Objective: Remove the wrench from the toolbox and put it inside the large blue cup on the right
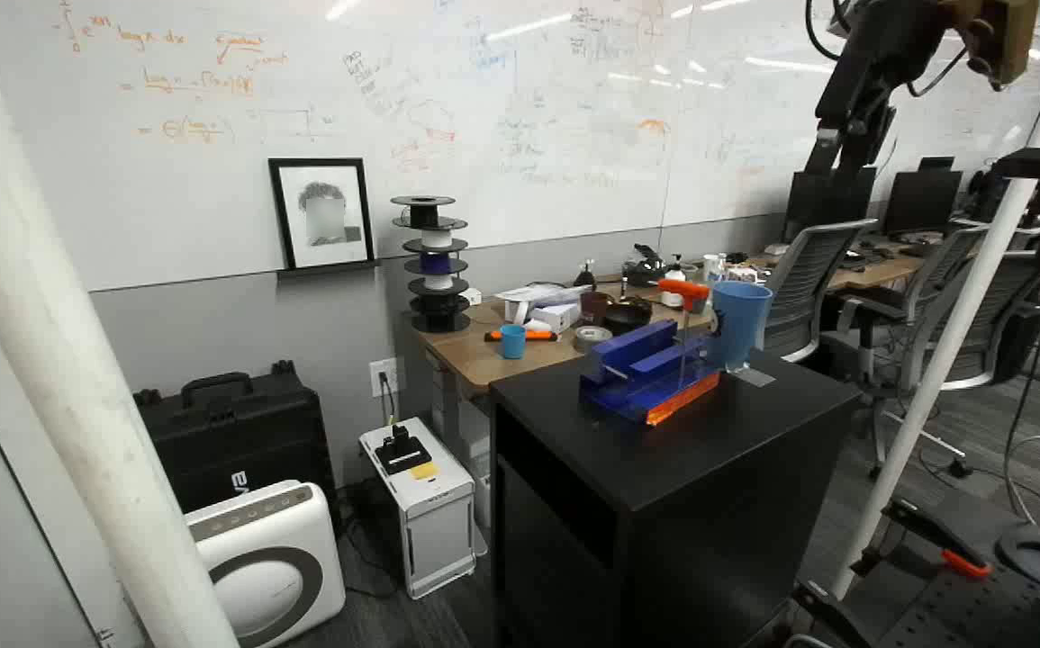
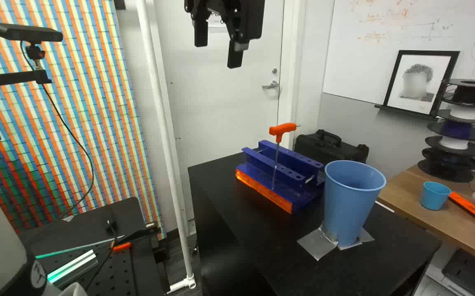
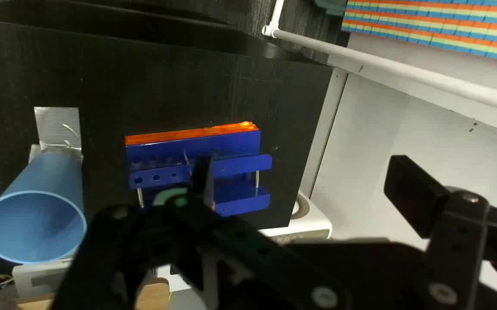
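Note:
The wrench, a T-handled hex key with an orange handle (image 1: 683, 290) (image 2: 282, 129) and a thin metal shaft, stands upright in the dark blue toolbox (image 1: 632, 360) (image 2: 270, 158), a low rack with holes and an orange front edge. In the wrist view the toolbox (image 3: 239, 142) shows from above; the wrench is mostly hidden behind a finger. The large light-blue cup (image 1: 739, 324) (image 2: 350, 205) stands upright beside the toolbox and also shows in the wrist view (image 3: 54, 176). My gripper (image 2: 218, 53) is open and empty, high above the toolbox; its fingers are wide apart in the wrist view (image 3: 304, 181).
Toolbox and cup stand on a black cabinet (image 2: 229, 218); silver tape (image 2: 318, 244) holds the cup's base. A wooden desk (image 2: 402, 189) behind bears a small blue cup (image 2: 434, 196) and spools (image 2: 453, 148). White poles (image 2: 163, 123) and a mounted camera (image 2: 27, 33) stand nearby.

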Controlling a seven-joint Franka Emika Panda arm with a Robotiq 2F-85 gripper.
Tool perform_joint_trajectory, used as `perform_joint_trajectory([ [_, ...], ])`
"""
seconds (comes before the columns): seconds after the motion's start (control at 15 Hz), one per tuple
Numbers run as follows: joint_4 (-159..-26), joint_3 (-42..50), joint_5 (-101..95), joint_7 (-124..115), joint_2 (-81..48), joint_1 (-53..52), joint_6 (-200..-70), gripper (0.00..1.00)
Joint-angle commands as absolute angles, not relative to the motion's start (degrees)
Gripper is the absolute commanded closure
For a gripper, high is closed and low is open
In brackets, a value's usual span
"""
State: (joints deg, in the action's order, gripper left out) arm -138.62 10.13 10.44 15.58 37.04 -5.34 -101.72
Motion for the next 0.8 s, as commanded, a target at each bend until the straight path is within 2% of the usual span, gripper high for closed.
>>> perform_joint_trajectory([
  [0.0, -138.22, 9.03, 11.12, 16.25, 36.82, -3.89, -101.45, 0.00],
  [0.73, -136.07, 9.01, 10.34, 17.13, 35.17, -4.23, -100.43, 0.00],
])
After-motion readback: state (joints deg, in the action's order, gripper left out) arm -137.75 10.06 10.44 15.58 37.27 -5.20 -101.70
